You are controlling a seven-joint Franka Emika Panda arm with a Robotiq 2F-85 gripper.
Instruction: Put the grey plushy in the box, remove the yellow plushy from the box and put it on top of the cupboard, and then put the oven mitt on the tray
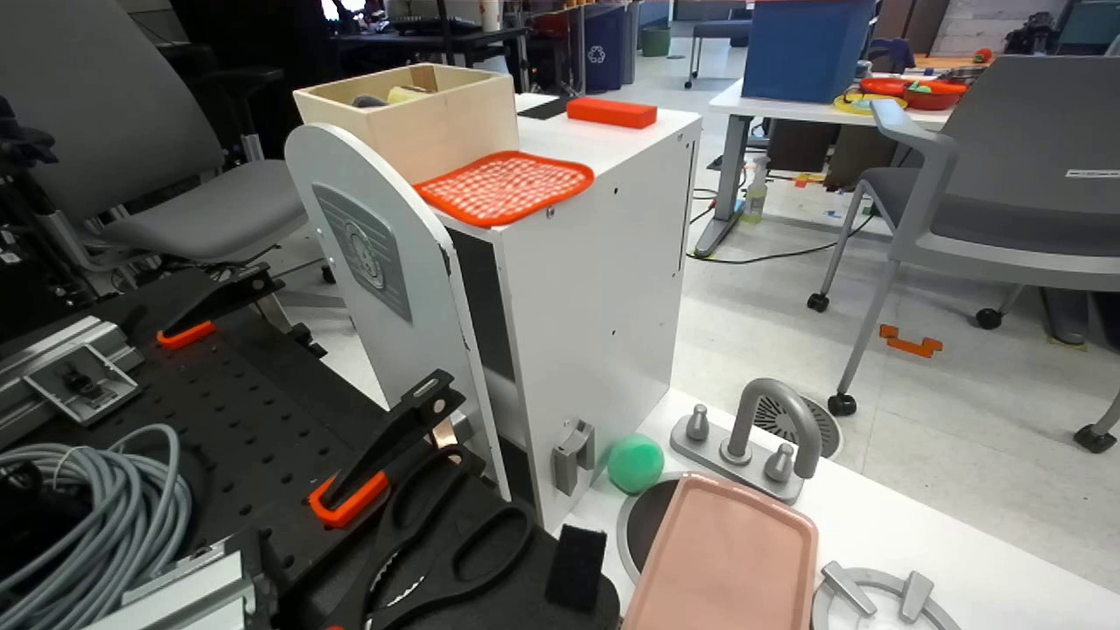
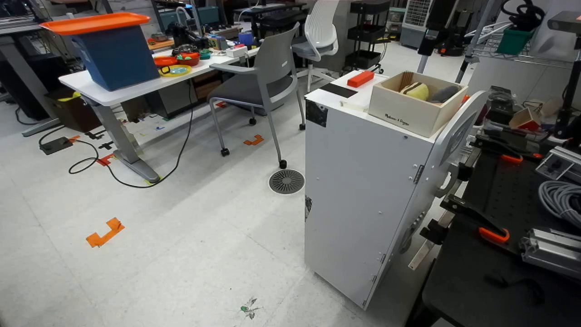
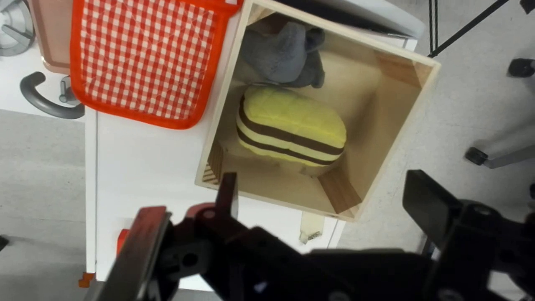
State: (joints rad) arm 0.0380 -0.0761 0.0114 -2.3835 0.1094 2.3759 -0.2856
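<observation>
The light wooden box (image 3: 276,201) stands on the white cupboard (image 3: 142,167); both also show in an exterior view (image 2: 401,112). Inside it lie the grey plushy (image 3: 280,56) and the striped yellow plushy (image 3: 292,125), side by side. Both plushies show partly above the box wall in the exterior views. The red checked oven mitt (image 1: 507,185) lies flat on the cupboard top beside the box, also in the wrist view (image 3: 146,58). The pink tray (image 1: 726,560) is lower, on the white counter. My gripper (image 3: 321,179) is open and empty above the box's near edge; it is outside exterior view 1 but shows in exterior view 2.
A red block (image 1: 611,112) lies on the cupboard top near the box. The faucet (image 1: 770,420) and a green ball (image 1: 635,464) are beside the tray. A black bench with clamps (image 1: 350,494), scissors and a cable coil stands against the cupboard's door side.
</observation>
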